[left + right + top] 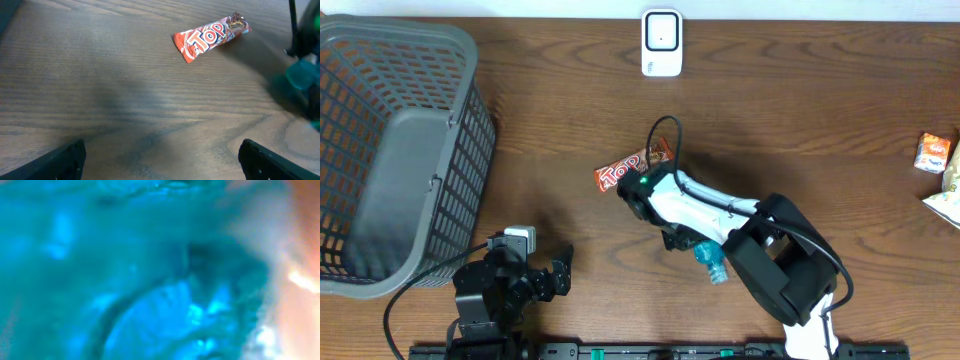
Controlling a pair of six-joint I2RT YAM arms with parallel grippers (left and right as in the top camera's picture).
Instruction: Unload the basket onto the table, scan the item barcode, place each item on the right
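Seen from overhead, with the clock laid on the table [820, 100], a grey basket [400, 150] fills the 9 o'clock side. A white scanner [661, 42] sits at 12 o'clock near the far edge. Two snacks [938, 160] lie at 3 o'clock by the right edge, well apart from everything else.

The bar [635, 168], red and marked "Top", lies flat near the middle, at 6 o'clock from the scanner with bare wood between them. A black cable [666, 118] loops over the bar's right end.

The right arm reaches in from 5 o'clock, and its white and black body covers the wood at 5 o'clock from the bar. A teal thing [712, 262] shows on the arm's lower side. The right wrist view is only a teal blur with an orange edge.

The right pincer [636, 190] sits a little way off the bar, at 5 o'clock from it. I cannot tell how far it is open, but it does not touch the bar.

The left pincer [560, 272] is at 7 o'clock, spread wide and holding nothing. In its own view the bar [210, 41] lies free well beyond its fingers [65, 160].
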